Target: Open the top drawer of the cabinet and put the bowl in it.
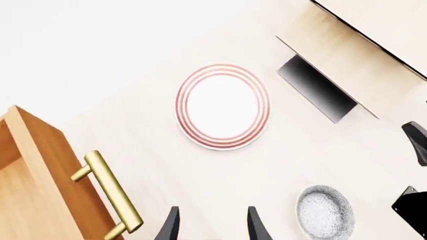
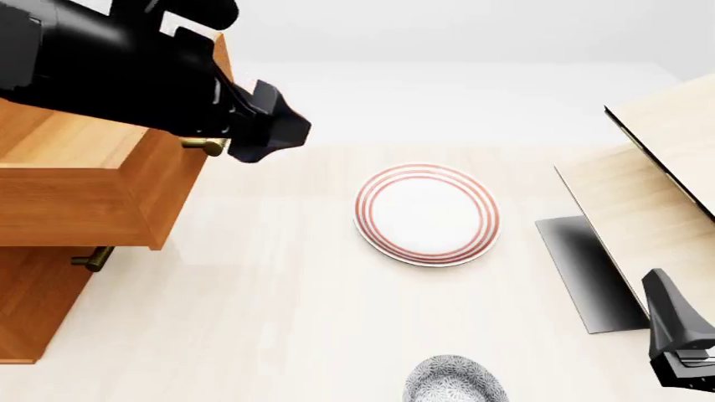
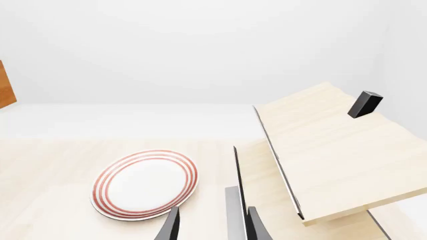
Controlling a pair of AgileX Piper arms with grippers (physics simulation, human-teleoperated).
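On the pale wooden counter (image 2: 290,318), the small grey-speckled white bowl (image 2: 455,381) sits at the near edge, apart from the flat white red-ringed plate (image 2: 427,213). At left, the orange-brown wooden cabinet (image 2: 33,293) has its top drawer (image 2: 84,188) pulled out. Both the left pincer (image 1: 212,225) and the right pincer (image 3: 212,225) have their fingers spread and hold nothing.

Frame edge cuts off the bowl (image 2: 455,382).
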